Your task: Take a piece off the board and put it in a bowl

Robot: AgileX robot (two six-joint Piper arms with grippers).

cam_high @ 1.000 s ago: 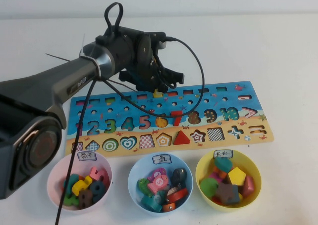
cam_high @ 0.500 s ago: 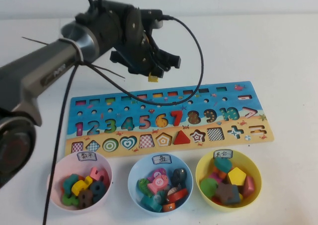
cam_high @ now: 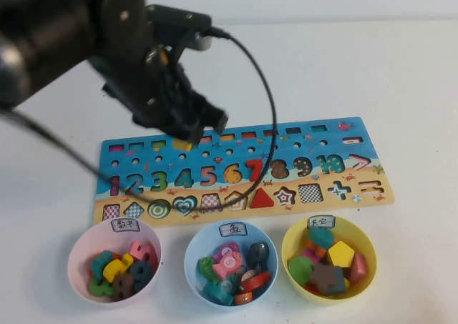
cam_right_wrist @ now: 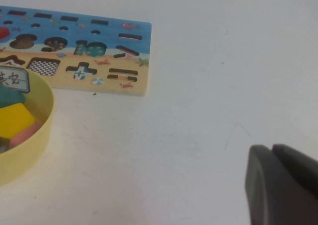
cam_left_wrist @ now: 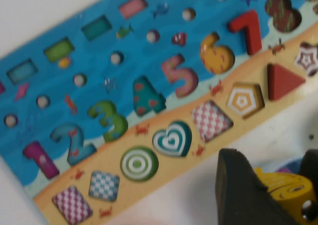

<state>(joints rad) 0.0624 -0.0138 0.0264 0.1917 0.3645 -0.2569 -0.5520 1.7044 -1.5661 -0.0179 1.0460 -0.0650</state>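
Note:
My left gripper [cam_high: 186, 136] is shut on the small yellow piece [cam_high: 182, 144] and holds it above the left half of the board's [cam_high: 358, 132] top rows. In the left wrist view the piece [cam_left_wrist: 283, 192] sits between the two dark fingers [cam_left_wrist: 238, 185], with the board [cam_left_wrist: 99, 71] below. The light blue bowl [cam_high: 190, 256] with its white label stands in front of the board, middle of three, and holds several pieces. My right gripper [cam_right_wrist: 276, 185] is shut and empty, low over bare table to the right of the board [cam_right_wrist: 124, 81]; it is out of the high view.
A pink bowl [cam_high: 77, 256] stands left of the blue one and a yellow bowl [cam_high: 369, 242] right of it, both holding several pieces. The yellow bowl's rim [cam_right_wrist: 35, 135] shows in the right wrist view. The left arm's black cable loops over the board.
The left gripper lifted the yellow piece out of the board's top row, then swung left and toward the front with it. The right arm has not visibly moved.

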